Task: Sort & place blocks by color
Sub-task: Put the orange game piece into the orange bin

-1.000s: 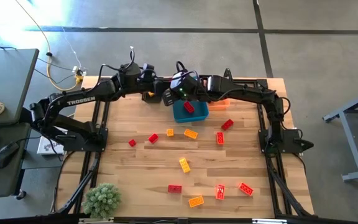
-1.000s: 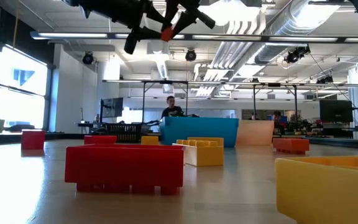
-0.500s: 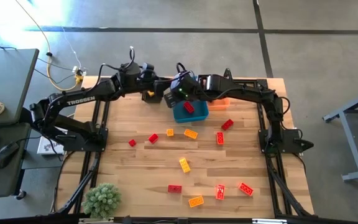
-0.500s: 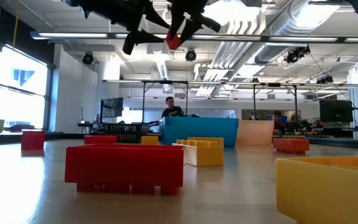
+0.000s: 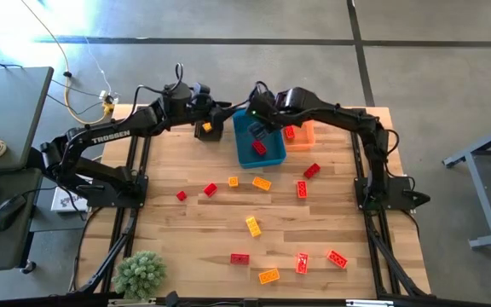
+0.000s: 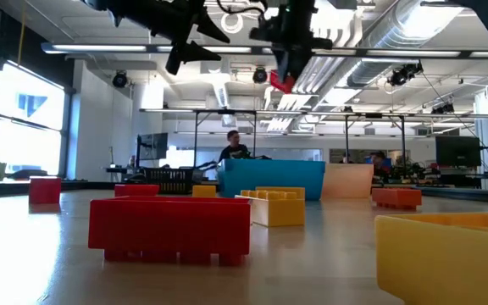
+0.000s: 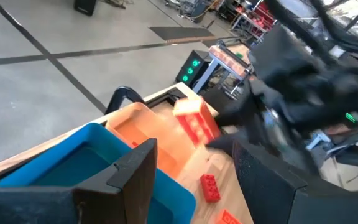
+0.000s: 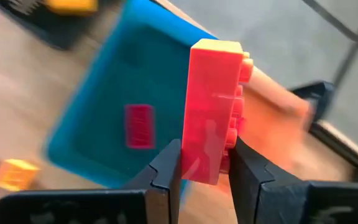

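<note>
Right pincer (image 8: 205,163) clamps one red studded plastic brick (image 8: 211,112) above the blue rectangular bin (image 5: 247,150), which holds one red brick (image 5: 259,147); eleven bricks lie scattered on the wooden bench (image 5: 186,230). Left pincer (image 7: 194,168), fingers apart, hovers beside the bin.

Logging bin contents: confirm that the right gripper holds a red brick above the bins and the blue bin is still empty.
Not empty: the high view shows a red brick lying in the blue bin. The right gripper does hold a red brick above the bins.

Both arms crowd the bins (image 5: 259,147) at table's (image 5: 186,247) far edge; scattered blocks (image 5: 253,226) dot the middle; near-left corner blocked by a plant (image 5: 140,274).
</note>
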